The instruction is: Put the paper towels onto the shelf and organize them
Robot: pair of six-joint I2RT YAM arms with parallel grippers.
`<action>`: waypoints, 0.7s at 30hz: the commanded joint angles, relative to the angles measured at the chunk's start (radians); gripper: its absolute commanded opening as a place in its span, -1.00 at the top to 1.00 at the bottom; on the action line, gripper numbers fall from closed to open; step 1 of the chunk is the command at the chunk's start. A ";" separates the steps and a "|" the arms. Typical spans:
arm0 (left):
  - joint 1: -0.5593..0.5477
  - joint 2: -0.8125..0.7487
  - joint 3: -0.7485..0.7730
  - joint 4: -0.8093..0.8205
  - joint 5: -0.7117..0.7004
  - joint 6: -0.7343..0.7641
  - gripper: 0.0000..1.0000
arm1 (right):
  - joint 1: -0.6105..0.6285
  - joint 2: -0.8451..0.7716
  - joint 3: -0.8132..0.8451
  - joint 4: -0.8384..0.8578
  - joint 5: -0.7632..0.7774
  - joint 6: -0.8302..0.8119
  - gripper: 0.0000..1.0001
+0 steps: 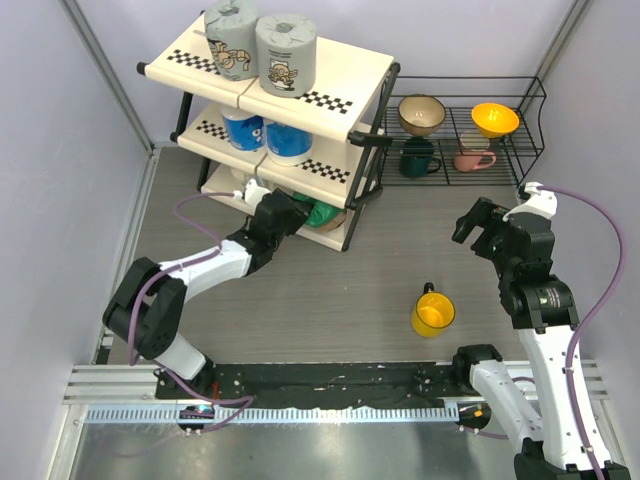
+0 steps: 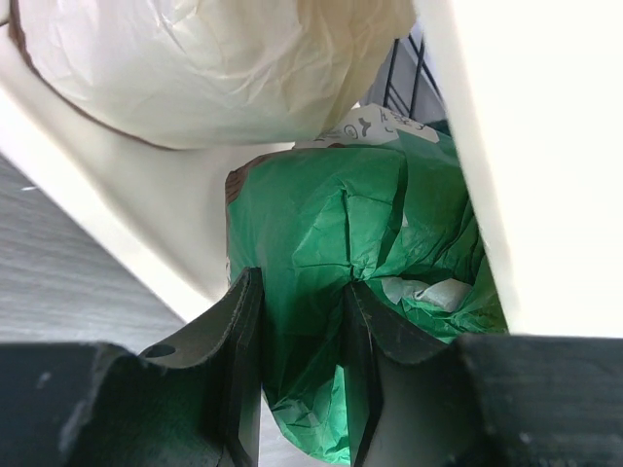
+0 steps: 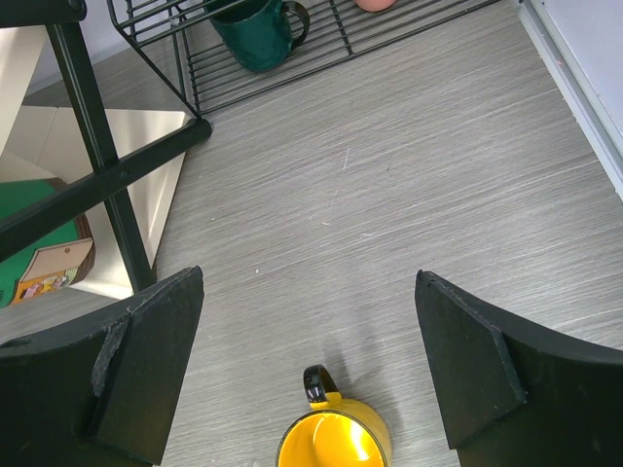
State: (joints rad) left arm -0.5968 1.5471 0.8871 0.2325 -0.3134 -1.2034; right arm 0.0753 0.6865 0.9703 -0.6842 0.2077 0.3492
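Note:
The shelf (image 1: 345, 75) stands at the back left. Two grey rolls (image 1: 232, 40) (image 1: 286, 55) stand on its top tier and two blue-and-white rolls (image 1: 243, 130) (image 1: 288, 140) on the middle tier. My left gripper (image 1: 290, 213) reaches into the bottom tier. In the left wrist view it (image 2: 302, 287) is shut on the twisted wrapper of the green roll (image 2: 389, 224), which lies on the bottom panel (image 2: 146, 214) beside a cream roll (image 2: 195, 68). The green roll (image 1: 325, 214) peeks out in the top view. My right gripper (image 1: 478, 228) (image 3: 308, 282) is open and empty above the table.
A yellow mug (image 1: 433, 313) (image 3: 333, 440) stands on the table just below my right gripper. The black wire rack (image 1: 470, 150) at the back right holds bowls and mugs, among them a dark green mug (image 3: 258, 29). The shelf's black leg (image 3: 97, 146) is left of my right gripper.

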 commanded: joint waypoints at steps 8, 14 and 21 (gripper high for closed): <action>0.002 0.064 0.036 0.134 -0.076 -0.047 0.01 | 0.001 -0.010 0.007 -0.002 0.004 -0.013 -0.90; 0.002 0.064 0.033 0.134 -0.078 -0.050 -0.29 | 0.001 -0.010 0.011 -0.005 0.001 -0.010 -0.90; 0.002 0.027 -0.010 0.159 -0.044 -0.073 -0.31 | 0.001 -0.008 0.010 -0.003 0.001 -0.010 -0.90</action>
State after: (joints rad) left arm -0.5968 1.6295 0.8925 0.3107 -0.3557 -1.2568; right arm 0.0753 0.6868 0.9703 -0.6979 0.2077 0.3492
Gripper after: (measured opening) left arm 0.654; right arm 0.952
